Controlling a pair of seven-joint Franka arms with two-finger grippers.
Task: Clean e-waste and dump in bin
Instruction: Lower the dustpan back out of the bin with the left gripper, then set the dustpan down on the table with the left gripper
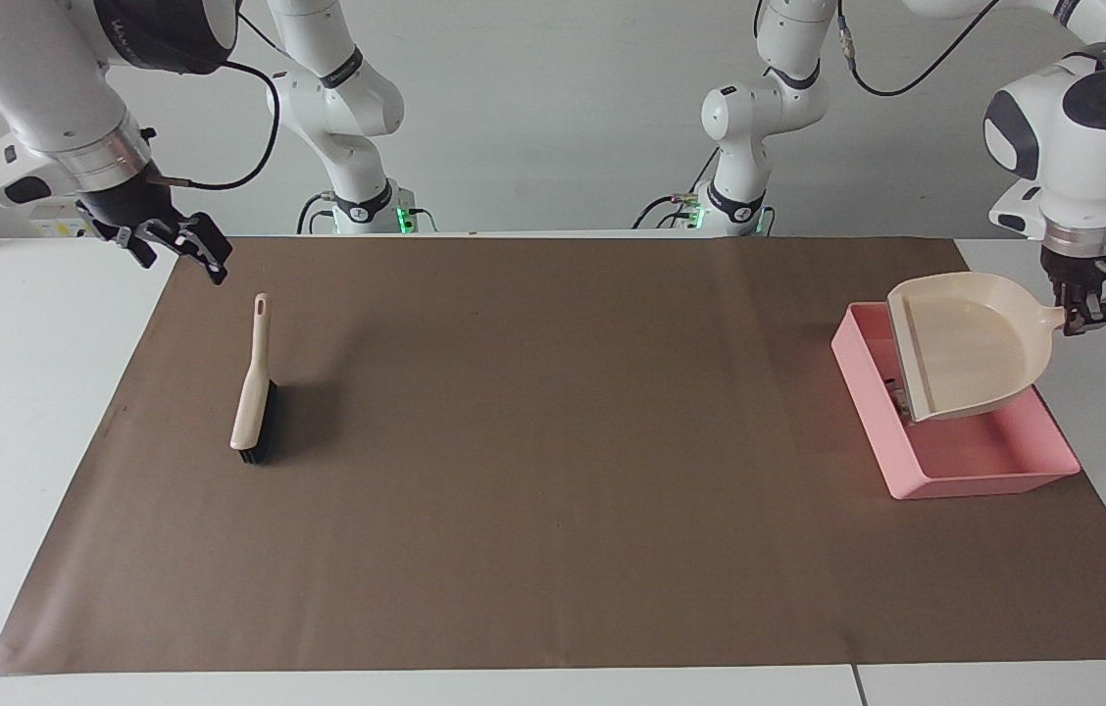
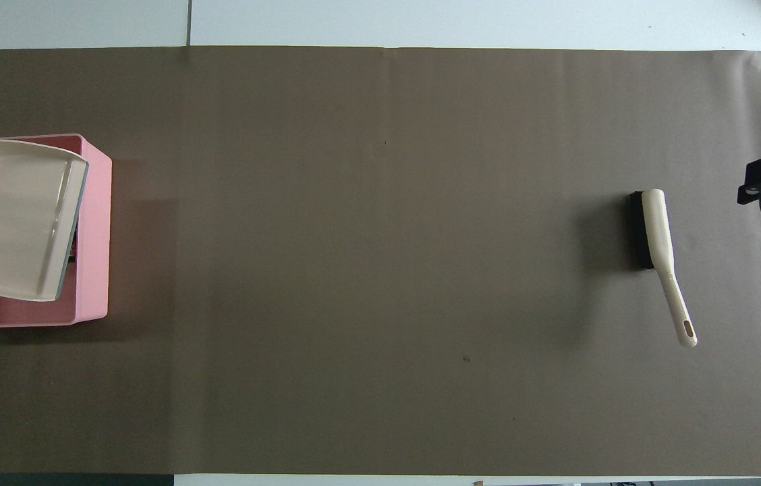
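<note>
The pink bin sits on the brown mat at the left arm's end of the table; it also shows in the overhead view. My left gripper is shut on the handle of the beige dustpan, which hangs over the bin with its mouth up above the bin's rim. The pan covers most of the bin. The e-waste in the bin is almost wholly hidden under the pan. My right gripper is open and empty, up in the air over the mat's edge by the brush handle.
A beige hand brush with black bristles lies on the mat at the right arm's end; it also shows in the overhead view. The brown mat covers most of the white table.
</note>
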